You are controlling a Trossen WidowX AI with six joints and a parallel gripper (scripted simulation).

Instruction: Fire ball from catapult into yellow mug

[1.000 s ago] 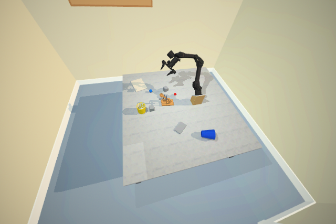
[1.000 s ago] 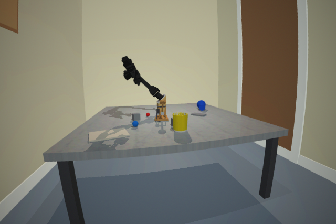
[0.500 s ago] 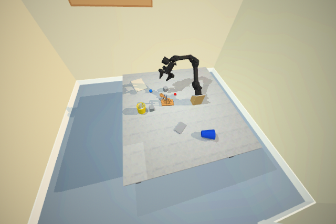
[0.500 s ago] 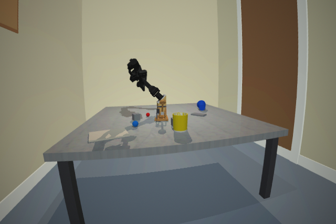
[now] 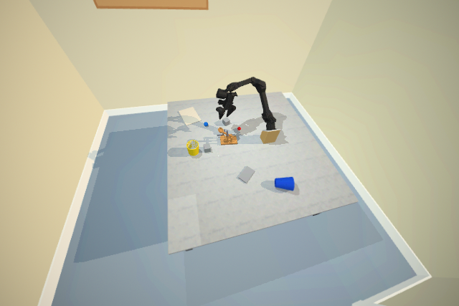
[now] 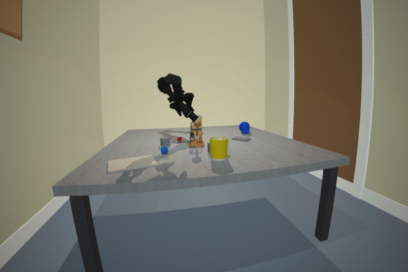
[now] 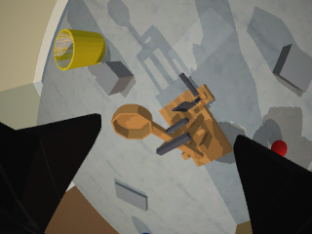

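Observation:
The wooden catapult (image 5: 229, 140) (image 6: 196, 144) (image 7: 214, 141) stands on the table, its spoon arm raised and the spoon cup (image 7: 132, 123) empty. The yellow mug (image 5: 192, 148) (image 6: 218, 148) (image 7: 89, 49) stands upright beyond the spoon end. A red ball (image 5: 239, 128) (image 6: 179, 139) (image 7: 279, 147) lies on the table beside the catapult; a blue ball (image 5: 205, 124) (image 6: 164, 150) lies farther off. My gripper (image 5: 224, 116) (image 7: 170, 132) is open and empty, high above the table, fingers pointing down. The catapult shows between the fingertips in the wrist view.
One grey block (image 5: 207, 147) (image 7: 113, 78) is beside the mug, another grey block (image 5: 226, 121) (image 6: 164, 141) (image 7: 294, 70) behind the catapult. A flat grey slab (image 5: 246, 174) (image 6: 241, 139) (image 7: 131, 195), a tipped blue cup (image 5: 285, 183) (image 6: 244, 127) and a cream sheet (image 5: 189, 115) (image 6: 130, 164) lie farther out.

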